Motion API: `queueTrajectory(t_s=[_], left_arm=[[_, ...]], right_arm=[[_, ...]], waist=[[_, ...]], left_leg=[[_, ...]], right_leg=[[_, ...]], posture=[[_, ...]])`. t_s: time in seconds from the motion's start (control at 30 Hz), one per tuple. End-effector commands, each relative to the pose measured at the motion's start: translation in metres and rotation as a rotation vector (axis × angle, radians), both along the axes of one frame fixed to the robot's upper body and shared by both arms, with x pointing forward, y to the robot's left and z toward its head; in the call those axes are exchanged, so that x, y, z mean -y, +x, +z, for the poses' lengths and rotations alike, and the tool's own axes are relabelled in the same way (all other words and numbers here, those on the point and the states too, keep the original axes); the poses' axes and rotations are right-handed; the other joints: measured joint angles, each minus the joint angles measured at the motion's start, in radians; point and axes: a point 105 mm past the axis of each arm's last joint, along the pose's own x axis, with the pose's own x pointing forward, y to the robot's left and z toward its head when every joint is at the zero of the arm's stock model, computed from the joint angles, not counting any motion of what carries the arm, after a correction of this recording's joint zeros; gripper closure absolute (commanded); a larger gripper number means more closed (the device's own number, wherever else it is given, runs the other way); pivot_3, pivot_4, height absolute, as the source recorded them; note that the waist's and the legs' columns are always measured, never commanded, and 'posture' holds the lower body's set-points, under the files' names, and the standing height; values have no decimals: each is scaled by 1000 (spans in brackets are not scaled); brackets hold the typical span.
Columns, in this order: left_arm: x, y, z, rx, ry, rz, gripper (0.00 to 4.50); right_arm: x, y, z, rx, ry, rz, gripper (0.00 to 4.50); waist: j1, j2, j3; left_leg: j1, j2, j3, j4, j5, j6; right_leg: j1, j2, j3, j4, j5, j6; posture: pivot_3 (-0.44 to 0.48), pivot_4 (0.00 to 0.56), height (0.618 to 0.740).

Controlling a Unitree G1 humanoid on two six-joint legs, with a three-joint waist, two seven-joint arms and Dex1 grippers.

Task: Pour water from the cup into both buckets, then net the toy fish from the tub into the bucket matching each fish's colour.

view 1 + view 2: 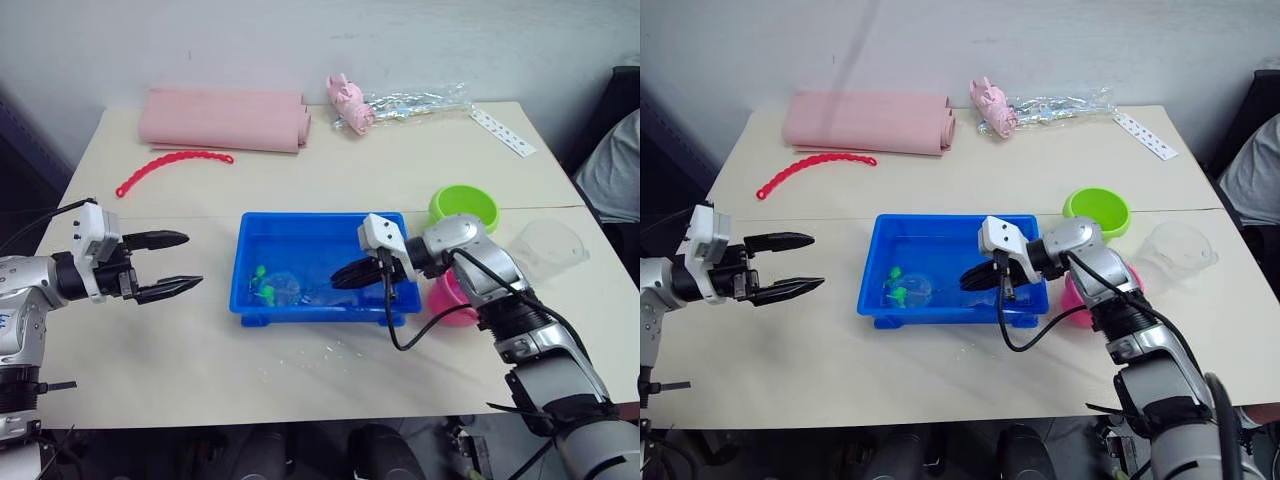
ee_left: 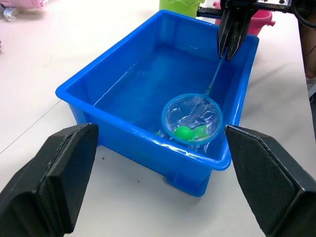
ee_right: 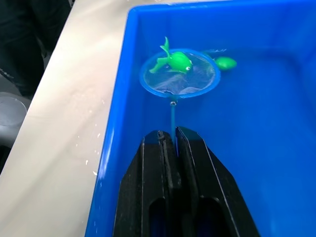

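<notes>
Right gripper (image 3: 173, 140) jaws pinch net (image 3: 178, 73) handle, green fish (image 3: 174, 61) on hoop in tub (image 1: 250, 305); left gripper (image 1: 170, 265) jaws spread; tilted lift risks fish sliding off.

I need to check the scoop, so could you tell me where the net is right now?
The net is in the tub, toward the robot's left end, holding a green fish, with its handle pinched in the right gripper.
</notes>
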Motion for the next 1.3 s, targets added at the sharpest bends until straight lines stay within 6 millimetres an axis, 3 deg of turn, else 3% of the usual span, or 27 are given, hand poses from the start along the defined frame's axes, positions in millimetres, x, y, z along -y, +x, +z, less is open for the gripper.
queueTrajectory(t_s=[0.03,0.43,0.8,1.07,1.3], left_arm=[[1,1,6,33,9,-7,35],[25,17,8,62,-34,-100,35],[51,25,13,94,-89,-185,35],[81,22,20,114,-140,-280,35],[104,21,36,149,-235,-332,35]], right_arm=[[9,-6,18,63,43,29,4500],[44,-8,45,118,153,-89,4500],[72,-30,52,114,240,-248,4500],[103,-46,56,124,285,-409,4500],[143,-50,79,198,274,-547,4500]], waist=[[0,0,0],[3,0,0],[3,0,0],[23,0,0],[30,0,0]], left_leg=[[0,0,0,0,0,0],[0,0,1,0,0,0],[0,0,1,0,0,0],[0,0,1,1,0,0],[0,0,1,2,0,0]], right_leg=[[0,0,0,0,0,0],[0,0,0,0,0,0],[1,0,0,0,0,0],[2,0,0,-2,0,0],[3,0,0,-2,0,0]], posture=[[0,150,740],[0,150,740],[0,150,740],[0,150,740],[0,150,740]])
